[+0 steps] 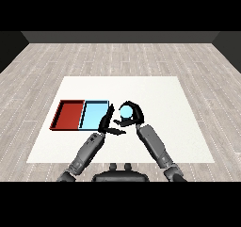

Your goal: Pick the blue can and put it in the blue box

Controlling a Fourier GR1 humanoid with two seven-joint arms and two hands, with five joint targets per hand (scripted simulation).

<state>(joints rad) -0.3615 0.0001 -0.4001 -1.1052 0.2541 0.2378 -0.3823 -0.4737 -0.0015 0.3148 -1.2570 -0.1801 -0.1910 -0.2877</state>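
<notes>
Head view: my right hand (pixel 133 114) is curled round the blue can (pixel 125 111), fingers (pixel 135 105) arching over its far side and thumb under the near side, so the can's round light blue top shows between them. Can sits just right of the blue tray (pixel 95 115), not inside it; can't tell if it's lifted off the bench (pixel 160 94) or resting on it. My left hand (pixel 107 122) is at the blue tray's right edge, near corner, fingers straight and pointing far, relaxed, holding nothing; thumb sticks out to the right toward the can hand. The two hands are close together, almost touching. Red tray (pixel 69 114) lies left of the blue tray, sides touching, both flat on the white bench, toward its left half. Both grey forearms come up from the near edge and angle inward. Wood-plank floor (pixel 117 56) around the bench.
</notes>
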